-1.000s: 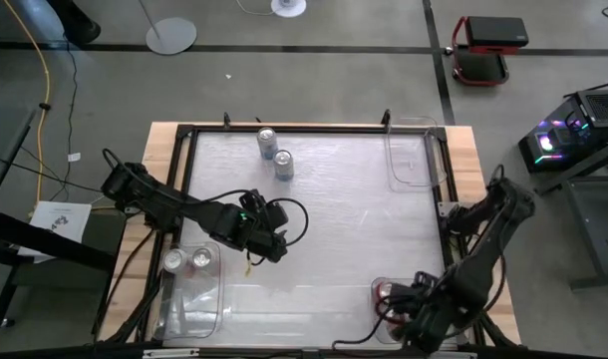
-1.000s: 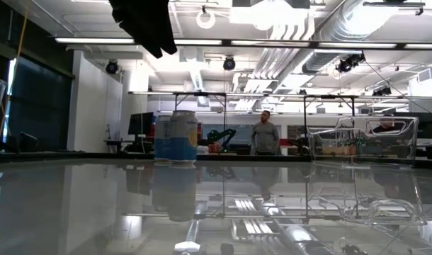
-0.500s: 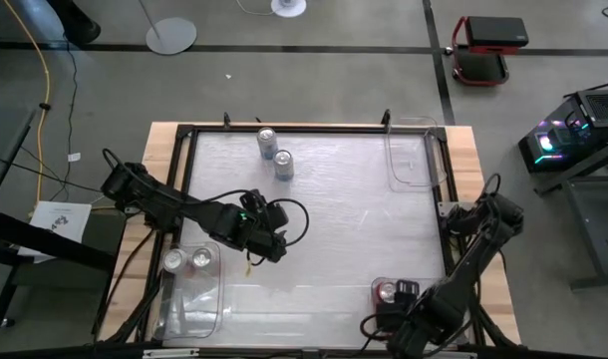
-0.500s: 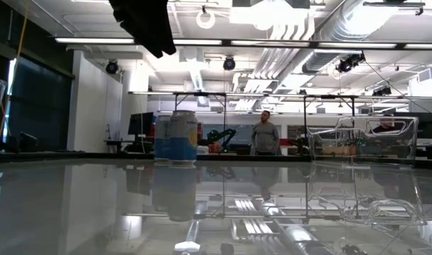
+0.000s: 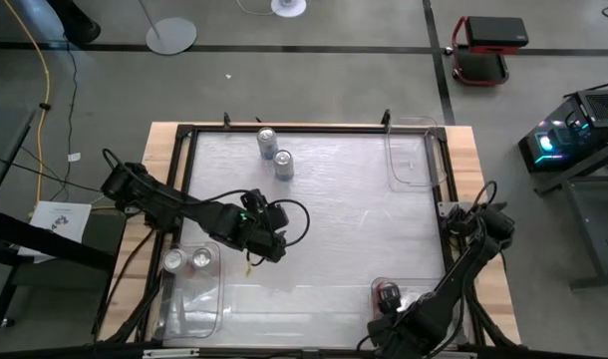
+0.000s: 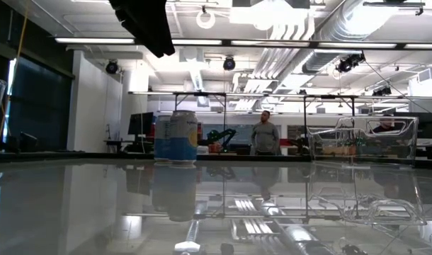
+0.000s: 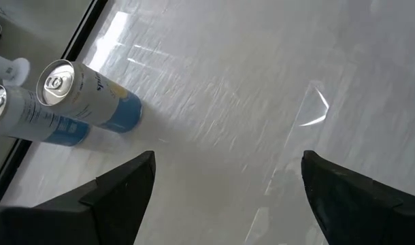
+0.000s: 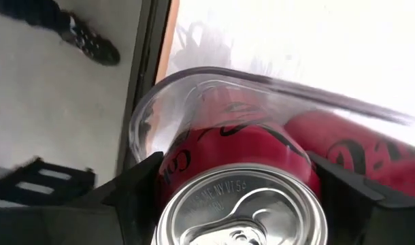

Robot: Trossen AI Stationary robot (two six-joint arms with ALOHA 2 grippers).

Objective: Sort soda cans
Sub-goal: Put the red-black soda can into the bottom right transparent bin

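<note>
Right gripper (image 8: 235, 204) around red can (image 8: 238, 177) inside clear bin (image 8: 153, 109)

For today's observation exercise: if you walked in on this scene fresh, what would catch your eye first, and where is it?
The red soda can with a shiny silver top fills the right wrist view, between the right gripper fingers in the clear plastic bin at the table's near right corner. Next, two blue-and-white soda cans stand alone at the far edge, ahead of the open left gripper.
</note>
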